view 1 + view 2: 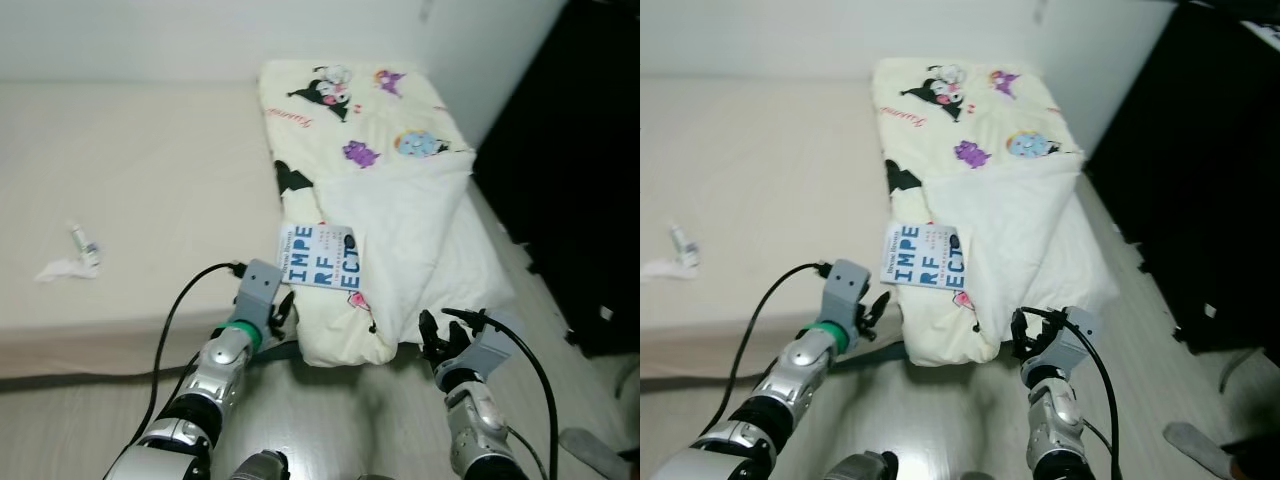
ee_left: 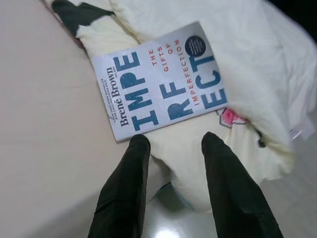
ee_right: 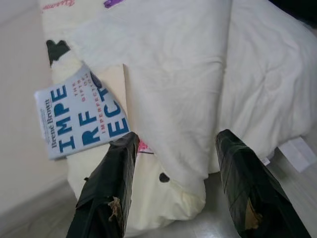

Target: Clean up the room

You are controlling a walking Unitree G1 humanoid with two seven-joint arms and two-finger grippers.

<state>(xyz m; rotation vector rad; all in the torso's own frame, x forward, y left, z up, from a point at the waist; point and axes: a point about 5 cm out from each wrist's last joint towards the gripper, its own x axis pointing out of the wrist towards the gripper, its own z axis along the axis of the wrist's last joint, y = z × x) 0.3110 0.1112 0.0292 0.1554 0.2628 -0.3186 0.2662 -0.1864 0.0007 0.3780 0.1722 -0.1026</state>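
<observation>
Book [image 1: 318,257], a paperback with large blue cover lettering, lies face up on the folded cartoon-print comforter [image 1: 370,150], its top edge reaching the beige mattress [image 1: 140,170]. Left gripper [image 2: 171,144] hovers just short of the book's near edge, fingers spread and empty, lined up as if to slide onto the cover; judged the step in hand. Right gripper [image 3: 173,163] hangs near the comforter's folded corner above the pale floor [image 1: 350,420], likewise parted and holding nothing, probably kept clear of the reach. Farther along the mattress, well apart, a small tube [image 1: 86,243] rests beside a crumpled tissue [image 1: 62,268], clutter likely awaiting collection.
</observation>
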